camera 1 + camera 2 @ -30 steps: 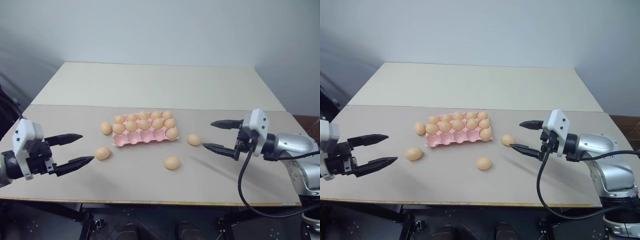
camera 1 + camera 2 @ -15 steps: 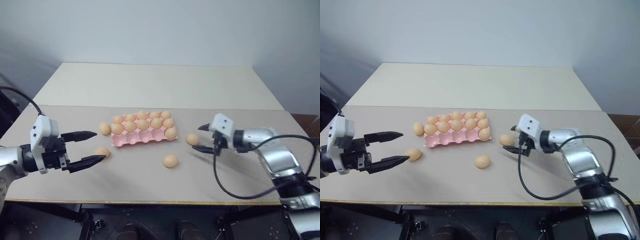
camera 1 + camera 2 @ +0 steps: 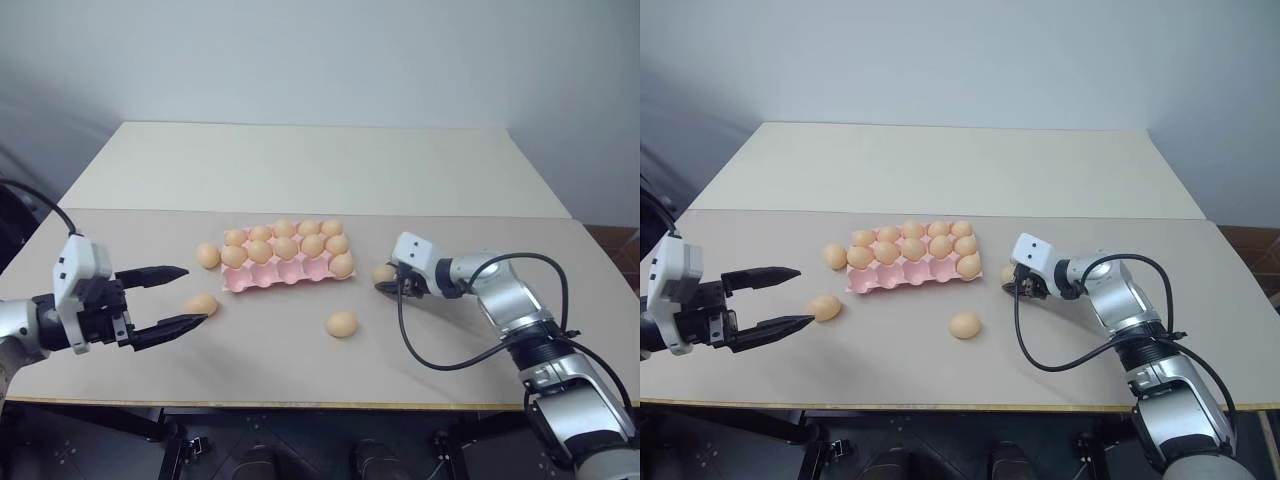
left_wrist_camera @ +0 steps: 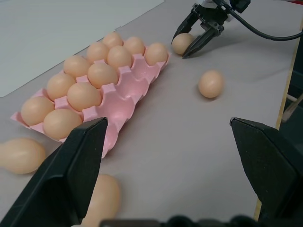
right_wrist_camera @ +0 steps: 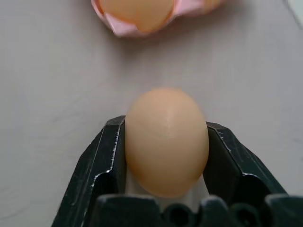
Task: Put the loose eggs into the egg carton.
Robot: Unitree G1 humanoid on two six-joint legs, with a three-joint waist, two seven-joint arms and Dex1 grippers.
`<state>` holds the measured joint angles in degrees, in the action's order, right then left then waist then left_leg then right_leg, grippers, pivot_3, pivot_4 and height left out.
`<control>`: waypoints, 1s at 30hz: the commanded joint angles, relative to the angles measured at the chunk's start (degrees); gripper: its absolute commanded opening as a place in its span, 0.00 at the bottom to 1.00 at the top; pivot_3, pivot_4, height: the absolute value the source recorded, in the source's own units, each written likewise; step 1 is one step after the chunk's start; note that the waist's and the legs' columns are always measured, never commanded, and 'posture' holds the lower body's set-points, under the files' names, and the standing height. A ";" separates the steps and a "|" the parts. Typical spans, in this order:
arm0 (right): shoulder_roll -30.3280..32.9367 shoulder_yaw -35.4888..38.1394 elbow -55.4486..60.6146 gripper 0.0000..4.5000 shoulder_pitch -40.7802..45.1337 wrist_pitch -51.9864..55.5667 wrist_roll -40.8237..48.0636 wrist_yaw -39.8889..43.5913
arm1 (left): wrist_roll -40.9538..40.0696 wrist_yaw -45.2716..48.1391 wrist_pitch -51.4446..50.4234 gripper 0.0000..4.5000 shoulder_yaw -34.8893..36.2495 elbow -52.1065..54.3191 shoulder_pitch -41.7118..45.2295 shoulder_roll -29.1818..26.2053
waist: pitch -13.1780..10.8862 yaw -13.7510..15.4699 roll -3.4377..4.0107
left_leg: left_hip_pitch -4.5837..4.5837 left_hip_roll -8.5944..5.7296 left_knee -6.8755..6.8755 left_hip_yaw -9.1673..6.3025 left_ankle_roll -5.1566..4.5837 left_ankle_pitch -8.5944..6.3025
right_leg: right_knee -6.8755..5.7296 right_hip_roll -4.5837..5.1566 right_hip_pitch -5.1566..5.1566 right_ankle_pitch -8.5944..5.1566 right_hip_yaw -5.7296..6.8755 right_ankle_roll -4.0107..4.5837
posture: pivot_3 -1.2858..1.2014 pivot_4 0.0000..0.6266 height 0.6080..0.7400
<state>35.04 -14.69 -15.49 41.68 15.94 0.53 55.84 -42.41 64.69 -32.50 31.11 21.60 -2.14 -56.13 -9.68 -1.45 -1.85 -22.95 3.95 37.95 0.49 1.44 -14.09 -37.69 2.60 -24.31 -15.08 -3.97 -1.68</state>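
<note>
Pale wall stood behind the table (image 3: 300,170), and the egg carton (image 3: 288,262) lay near its middle, its long side running across, slightly slanted, with the near row of cups unfilled except at its right end. Just right of the carton's right end, the right gripper (image 5: 165,156) pinched an egg (image 5: 165,139) between its black fingers (image 5: 102,161); the right wrist view showed that egg's long axis lying along the fingers (the head views gave only a tan blob). Three more loose eggs lay around the carton: one (image 3: 208,255) beside its left end, one (image 3: 201,304) left and nearer, one (image 3: 342,323) in front of its right corner. The left gripper (image 3: 180,297) hung spread wide near that second egg. Beyond the carton, bare tabletop reached the far edge.
</note>
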 commanded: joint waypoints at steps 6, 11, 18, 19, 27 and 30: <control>-7.19 0.10 8.61 0.56 5.76 2.99 2.96 -0.27 | -4.25 -1.22 -0.66 1.00 3.64 0.49 2.13 0.46 | 0.00 -0.99 0.00 | 0.10 0.01 0.00 0.00 0.01 0.01 | -0.10 -0.01 0.05 0.00 0.00 0.00 | 0.52 0.24 1.00; -14.15 -2.62 -0.14 0.56 10.01 0.05 -0.33 -3.75 | -5.39 -1.91 -0.70 1.00 3.92 1.05 2.52 0.78 | 0.00 -1.17 0.00 | 0.04 0.01 0.00 0.00 0.02 0.01 | -0.10 -0.01 -0.01 0.00 -0.02 0.00 | 0.52 0.24 1.00; -19.27 -3.80 -7.37 0.69 12.81 -1.68 -3.13 -7.18 | -5.89 -2.18 -0.57 1.00 4.33 1.71 1.57 0.65 | 0.00 -1.14 0.00 | 0.05 0.01 0.00 0.00 0.09 0.05 | -0.15 -0.01 -0.01 0.00 -0.01 0.01 | 0.52 0.24 1.00; -19.41 -3.25 -6.66 0.76 12.86 -1.07 -2.66 -7.18 | -5.88 -2.20 -0.56 1.00 4.39 1.78 1.42 0.66 | 0.00 -1.13 0.00 | 0.05 0.01 0.00 0.00 0.10 0.06 | -0.17 -0.01 -0.02 0.00 -0.01 0.01 | 0.52 0.24 1.00; -12.09 4.15 10.16 1.00 8.16 7.12 6.21 -1.12 | -4.28 -0.65 0.74 1.00 3.81 -1.60 1.85 -0.05 | -0.01 -0.64 0.02 | 0.00 0.02 0.00 -0.02 0.10 0.05 | -0.12 0.00 -0.02 0.00 0.02 0.01 | 0.52 0.24 1.00; -5.03 10.32 19.43 1.00 1.80 9.36 13.14 4.20 | -2.69 2.48 3.16 1.00 4.65 -4.75 1.52 -0.74 | -0.01 -0.30 0.02 | 0.02 0.01 0.00 -0.02 0.10 0.05 | -0.07 0.00 0.02 0.00 0.04 0.01 | 0.52 0.24 1.00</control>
<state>27.47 -9.00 -1.88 45.43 24.33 9.17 57.03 -45.95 64.83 -32.02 33.67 18.12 -0.56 -55.72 -9.69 -1.75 -1.84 -22.92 3.97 37.95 0.48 1.54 -14.03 -37.75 2.59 -24.28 -15.08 -3.93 -1.67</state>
